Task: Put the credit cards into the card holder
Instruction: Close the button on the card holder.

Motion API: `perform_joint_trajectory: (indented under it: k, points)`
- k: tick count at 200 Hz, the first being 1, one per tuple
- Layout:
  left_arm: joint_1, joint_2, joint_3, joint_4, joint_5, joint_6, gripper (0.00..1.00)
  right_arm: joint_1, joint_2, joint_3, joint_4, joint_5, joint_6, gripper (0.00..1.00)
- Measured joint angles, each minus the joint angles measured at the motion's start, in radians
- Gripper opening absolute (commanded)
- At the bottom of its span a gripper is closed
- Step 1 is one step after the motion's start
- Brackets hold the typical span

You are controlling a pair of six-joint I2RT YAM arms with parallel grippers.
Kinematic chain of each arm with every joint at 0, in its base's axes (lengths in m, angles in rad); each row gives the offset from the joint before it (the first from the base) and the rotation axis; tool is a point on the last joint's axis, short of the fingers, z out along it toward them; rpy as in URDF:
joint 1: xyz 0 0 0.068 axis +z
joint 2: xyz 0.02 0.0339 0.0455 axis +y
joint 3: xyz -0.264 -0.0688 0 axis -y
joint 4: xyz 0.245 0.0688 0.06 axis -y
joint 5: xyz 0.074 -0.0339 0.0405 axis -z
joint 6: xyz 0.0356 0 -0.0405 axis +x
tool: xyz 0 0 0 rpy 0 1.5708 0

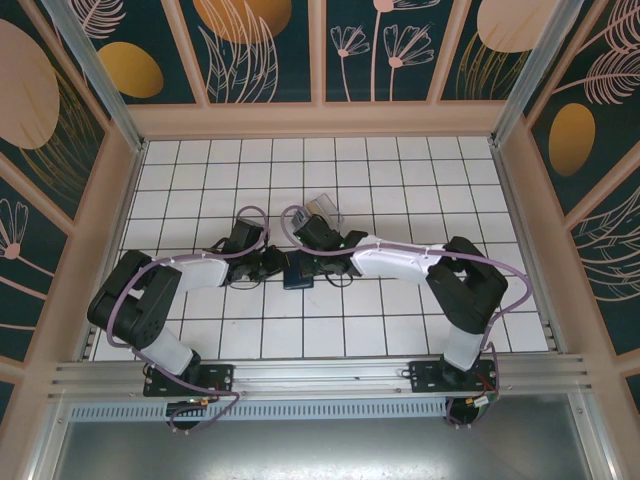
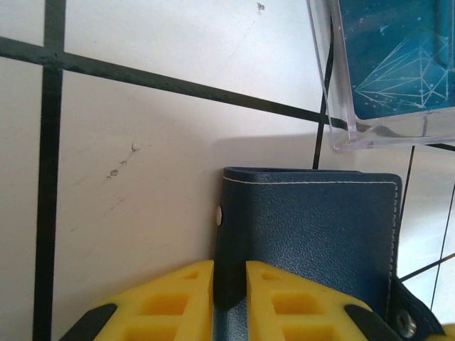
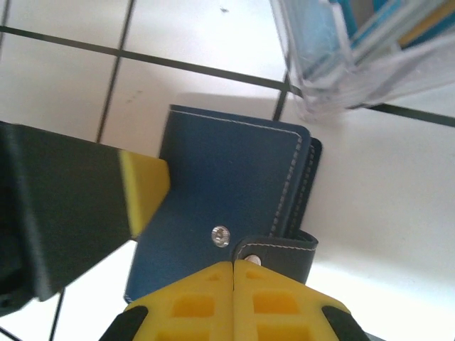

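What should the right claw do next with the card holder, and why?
Probably peel the cover open by the clasp tab. The card holder lies closed, its tab unsnapped; the right claw is shut right at that tab, and the left claw pinches the holder's edge, steadying it. The credit cards stand in the clear rack.

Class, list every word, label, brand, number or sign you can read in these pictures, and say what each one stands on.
No text can be read anywhere.
On the card holder: plain blue cover, white stitching, a metal snap, no brand.
On the blue card in the clear rack: a white line pattern, no words.
On the walls: flower pictures, no writing.
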Motion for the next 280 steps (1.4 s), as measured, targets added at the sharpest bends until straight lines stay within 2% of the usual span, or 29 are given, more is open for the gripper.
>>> perform_joint_trajectory:
  k: [52, 280]
  points:
    - [0.0, 0.0, -0.001, 0.004, 0.006, -0.01, 0.19, 0.0, 0.048, 0.057, -0.016, -0.035, -0.026, 0.0]
    - [0.0, 0.012, -0.006, 0.033, 0.025, -0.014, 0.19, -0.042, 0.096, 0.057, -0.028, -0.14, -0.029, 0.0]
